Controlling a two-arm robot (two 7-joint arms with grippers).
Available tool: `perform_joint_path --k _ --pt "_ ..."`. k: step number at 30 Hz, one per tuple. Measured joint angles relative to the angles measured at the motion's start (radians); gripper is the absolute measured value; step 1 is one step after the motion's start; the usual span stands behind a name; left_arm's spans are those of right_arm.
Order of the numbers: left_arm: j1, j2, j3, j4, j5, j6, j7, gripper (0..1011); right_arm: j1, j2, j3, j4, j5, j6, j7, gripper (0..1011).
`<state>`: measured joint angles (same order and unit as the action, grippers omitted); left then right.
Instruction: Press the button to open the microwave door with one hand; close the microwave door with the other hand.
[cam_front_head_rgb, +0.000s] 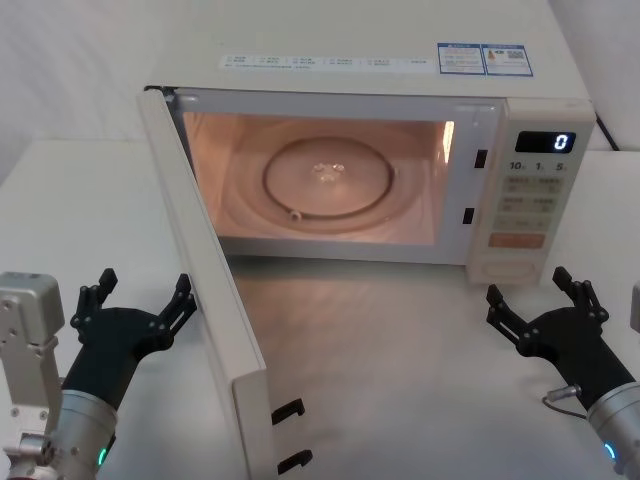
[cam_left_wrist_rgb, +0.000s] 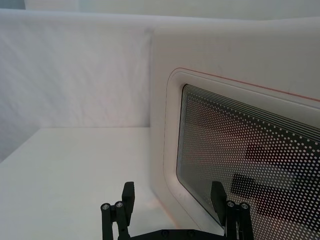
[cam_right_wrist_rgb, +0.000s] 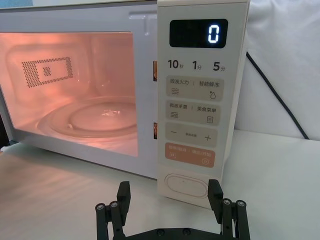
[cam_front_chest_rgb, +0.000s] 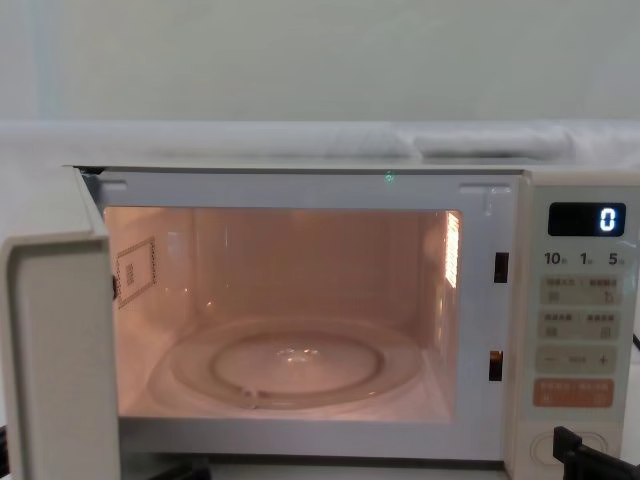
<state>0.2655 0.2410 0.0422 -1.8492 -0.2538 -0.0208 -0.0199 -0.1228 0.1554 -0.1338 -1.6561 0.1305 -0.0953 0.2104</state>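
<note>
The large cream-white microwave door with dark glass window (cam_front_head_rgb: 210, 290) stands swung wide open beside the lit cavity; both black angular grippers, left (cam_front_head_rgb: 140, 300) outside the door and right (cam_front_head_rgb: 540, 300) just before the wide pill-shaped cream button (cam_right_wrist_rgb: 186, 185), hover spread and empty

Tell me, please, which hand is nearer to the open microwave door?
Left. The left hand, open, sits just beside the outer face of the microwave door, with its fingertips almost at it. The right hand, also open, waits across the table, below the button.
</note>
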Motion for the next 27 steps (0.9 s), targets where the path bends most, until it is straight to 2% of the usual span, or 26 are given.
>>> perform_joint_path --k 27 --pt "0.000 0.000 0.000 0.000 0.000 0.000 0.000 1001 0.000 0.000 0.000 0.000 -0.001 0.000 -0.001 1002"
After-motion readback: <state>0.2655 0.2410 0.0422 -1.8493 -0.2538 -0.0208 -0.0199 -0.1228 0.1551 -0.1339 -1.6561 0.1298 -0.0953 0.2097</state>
